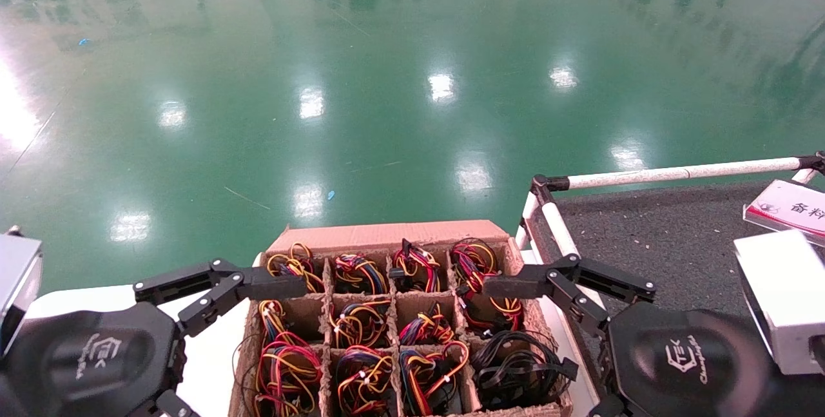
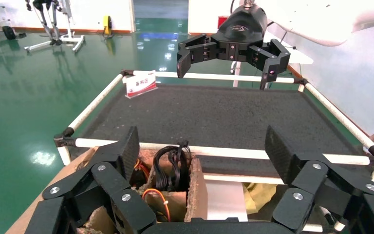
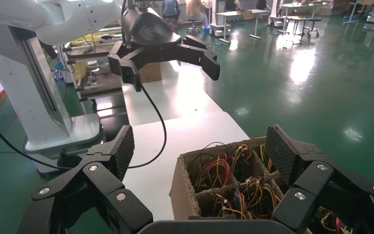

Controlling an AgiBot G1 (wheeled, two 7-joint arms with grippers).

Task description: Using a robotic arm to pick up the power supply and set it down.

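Two grippers hang over the divided carton (image 1: 387, 234), and we read both as wide open and empty: the left gripper (image 1: 222, 288) sits over the carton's left edge, the right gripper (image 1: 570, 285) over its right edge. The power supply (image 1: 515, 365) lies in the near right cell, the only one filled with all-black cables; we see only that coiled bundle, the metal body being hidden beneath it, so we cannot tell which way its long axis runs. From the right gripper it lies lower and nearer the robot, just beside the right wall, and the left gripper would have to cross the whole carton, so we judge the right arm the nearer one. In the left wrist view the same black bundle (image 2: 172, 163) rises behind a cardboard divider. The cell is tight: dividers stand on two sides, the carton's outer walls close the rest, and units with coloured wires (image 1: 361, 323) fill the neighbouring cells, so we think a straight vertical entry and lift is the safe path. Open room lies to the right, where the dark mat (image 1: 664, 243) inside the white rail (image 1: 683, 172) is bare apart from a label card (image 1: 789, 207) at its far corner.
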